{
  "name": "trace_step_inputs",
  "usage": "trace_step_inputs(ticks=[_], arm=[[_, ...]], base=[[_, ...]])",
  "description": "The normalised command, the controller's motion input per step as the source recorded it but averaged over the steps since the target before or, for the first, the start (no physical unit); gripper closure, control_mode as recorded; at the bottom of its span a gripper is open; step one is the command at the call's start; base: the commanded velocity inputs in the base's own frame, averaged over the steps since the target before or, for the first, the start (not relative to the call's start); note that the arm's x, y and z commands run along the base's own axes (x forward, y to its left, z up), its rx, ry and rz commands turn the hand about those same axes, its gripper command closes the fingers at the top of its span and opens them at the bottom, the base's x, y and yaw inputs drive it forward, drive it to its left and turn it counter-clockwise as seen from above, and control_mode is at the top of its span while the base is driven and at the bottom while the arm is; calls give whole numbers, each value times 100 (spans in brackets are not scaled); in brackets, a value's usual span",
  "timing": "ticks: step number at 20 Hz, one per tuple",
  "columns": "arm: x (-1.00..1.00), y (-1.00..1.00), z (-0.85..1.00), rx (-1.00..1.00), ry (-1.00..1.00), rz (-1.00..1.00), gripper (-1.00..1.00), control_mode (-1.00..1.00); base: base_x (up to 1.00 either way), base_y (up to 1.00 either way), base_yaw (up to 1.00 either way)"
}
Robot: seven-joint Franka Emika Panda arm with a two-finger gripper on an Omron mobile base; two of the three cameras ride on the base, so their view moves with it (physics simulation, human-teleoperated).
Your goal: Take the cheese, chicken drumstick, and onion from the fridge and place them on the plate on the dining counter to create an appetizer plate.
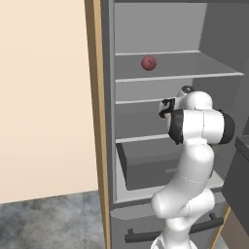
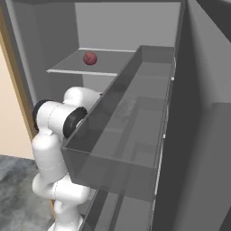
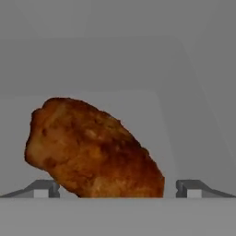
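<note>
Chicken drumstick (image 3: pixel 94 150) is seen between the spread fingertips (image 3: pixel 41 188) of the open pincer (image 3: pixel 117 189), inside the fridge (image 1: pixel 160 87), below the onion (image 1: pixel 149 62).

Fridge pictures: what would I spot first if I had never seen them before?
Probably the big brown chicken drumstick, up close in the hand view, sitting between the gripper fingertips, whose jaws stand open on either side. Next, the little red onion, alone on an upper shelf of the dark fridge. Then the bulky white arm reaching into a lower shelf.
</note>
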Motion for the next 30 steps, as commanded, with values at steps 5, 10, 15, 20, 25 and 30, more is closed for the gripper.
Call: trace_step_inputs(ticks=[5,10,15,20,25,30], arm=[[68,-5,-59,7,1,6,100,-100],[-3,1,-41,5,0,2,100,-100],[-63,32,-12,1,-2,-1,100,-100],[-89,73,40,-7,-14,-11,100,-100],[-100,62,67,-8,-10,-18,100,-100],[-100,41,55,-1,-2,-22,100,-100]], base=[[0,0,0],[0,0,0],[0,0,0],[0,0,0],[0,0,0],[0,0,0]])
